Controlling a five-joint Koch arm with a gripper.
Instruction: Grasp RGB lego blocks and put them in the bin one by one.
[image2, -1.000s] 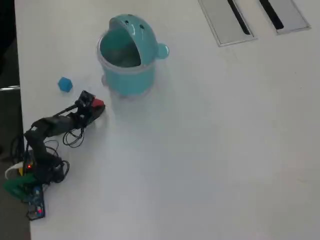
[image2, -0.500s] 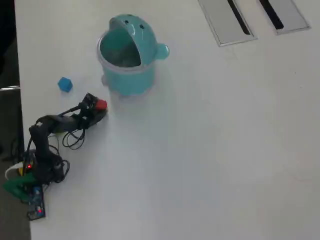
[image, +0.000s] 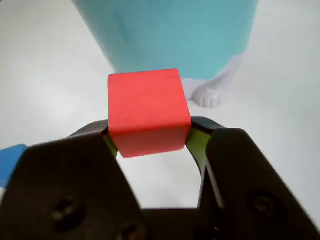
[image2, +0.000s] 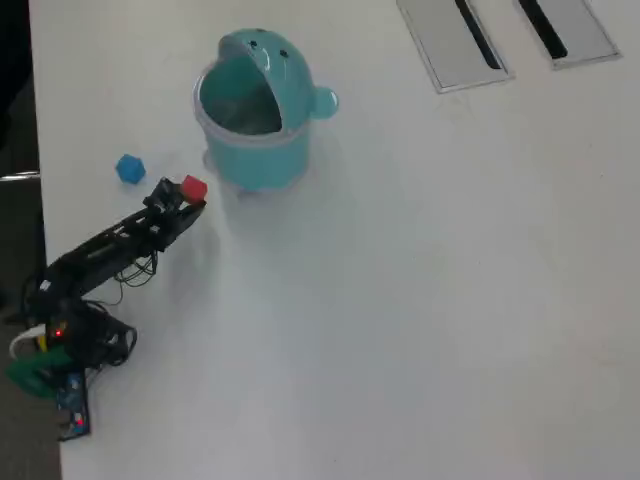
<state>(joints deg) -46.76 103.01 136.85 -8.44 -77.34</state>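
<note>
My gripper (image: 149, 136) is shut on the red block (image: 148, 111); both black jaws press its sides. In the overhead view the gripper (image2: 186, 196) holds the red block (image2: 194, 188) just left of and below the teal bin (image2: 258, 110). The bin's open mouth faces up, with its hood at the far side and a knob on its right. Its teal wall (image: 175, 35) fills the top of the wrist view, close ahead. The blue block (image2: 130, 168) lies on the table to the left of the gripper and shows at the wrist view's left edge (image: 11, 162). The yellow-green block is out of view.
The white table (image2: 420, 300) stretches to the right. Two grey slotted panels (image2: 455, 40) lie at the top right. The arm's base and cables (image2: 60, 340) sit at the table's left edge. A small white foot (image: 210, 95) shows under the bin.
</note>
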